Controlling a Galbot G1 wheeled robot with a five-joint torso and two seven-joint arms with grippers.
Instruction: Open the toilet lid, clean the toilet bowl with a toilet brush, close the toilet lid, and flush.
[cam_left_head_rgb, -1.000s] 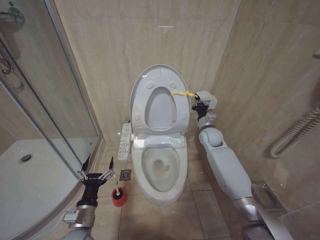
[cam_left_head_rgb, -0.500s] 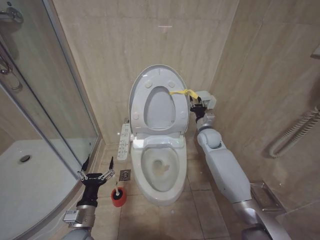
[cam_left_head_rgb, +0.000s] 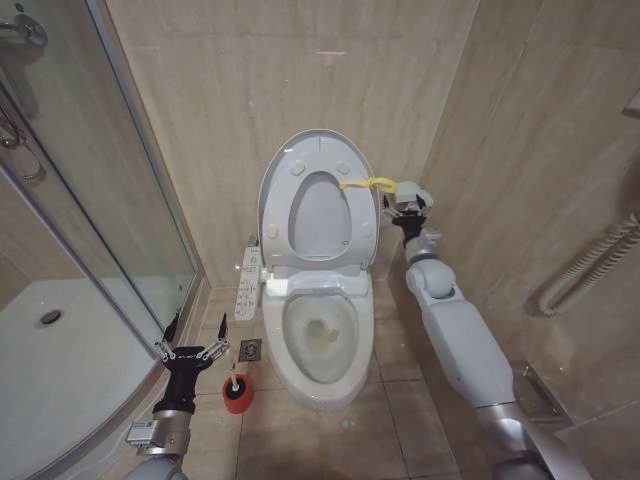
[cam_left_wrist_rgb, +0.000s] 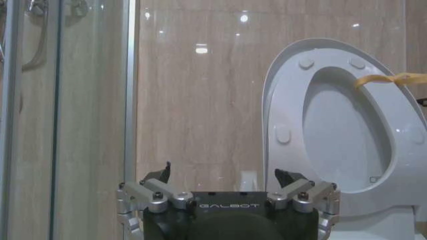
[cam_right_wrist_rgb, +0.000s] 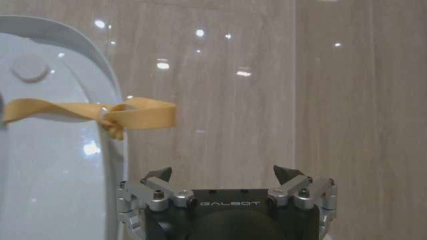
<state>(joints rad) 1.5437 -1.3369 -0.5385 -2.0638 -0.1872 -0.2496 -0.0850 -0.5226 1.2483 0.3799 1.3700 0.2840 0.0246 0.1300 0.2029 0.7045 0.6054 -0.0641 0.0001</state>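
Beside the raised toilet lid (cam_left_head_rgb: 300, 165), the right tool (cam_left_head_rgb: 404, 205) gapes.

Toilet lid (cam_left_wrist_rgb: 347, 125): cut off at 3 o'clock in the left wrist view; in the right wrist view a large part of it appeared, cut off at 9 o'clock.
Toilet brush (cam_left_head_rgb: 237, 390): bristles sat hidden inside the red holder.
Side button panel (cam_left_head_rgb: 246, 283): markings too small to read, possibly icons.

Counted: one toilet bowl (cam_left_head_rgb: 318, 345), one toilet lid (cam_left_head_rgb: 312, 150), one toilet brush (cam_left_head_rgb: 237, 391), one yellow strap (cam_left_head_rgb: 368, 184), two grippers: left gripper (cam_left_head_rgb: 193, 335), right gripper (cam_left_head_rgb: 405, 203).
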